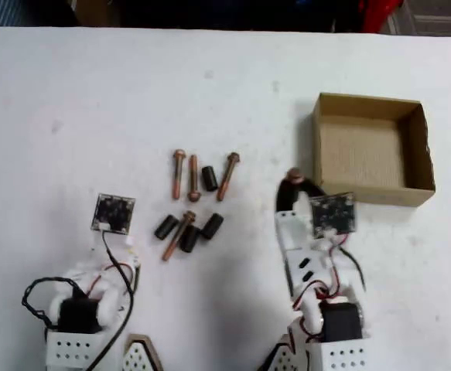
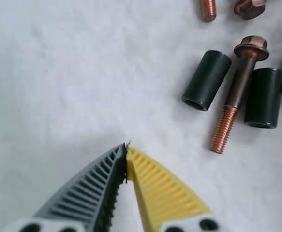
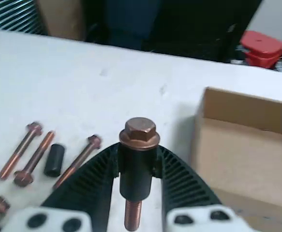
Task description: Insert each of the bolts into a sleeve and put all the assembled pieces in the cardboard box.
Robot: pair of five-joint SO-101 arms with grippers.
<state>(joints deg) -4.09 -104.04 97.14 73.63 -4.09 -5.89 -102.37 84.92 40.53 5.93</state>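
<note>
My right gripper [image 3: 138, 151] is shut on a black sleeve with a copper bolt [image 3: 140, 131] pushed through it, head up and thread showing below. In the high view this right gripper [image 1: 293, 185] is just left of the cardboard box [image 1: 372, 147], which stands open with nothing inside. Several loose copper bolts [image 1: 193, 178] and black sleeves [image 1: 209, 178] lie mid-table. My left gripper [image 2: 126, 149], with one grey and one yellow finger, is shut on nothing above bare table. A sleeve [image 2: 207, 79], a bolt [image 2: 237, 92] and another sleeve [image 2: 263, 96] lie close by it.
The white table [image 1: 70, 116] has free room at the left and far side. Both arm bases stand at the near edge, the left arm [image 1: 86, 297] beside the parts. Dark clutter and a red object [image 3: 259, 46] lie beyond the far edge.
</note>
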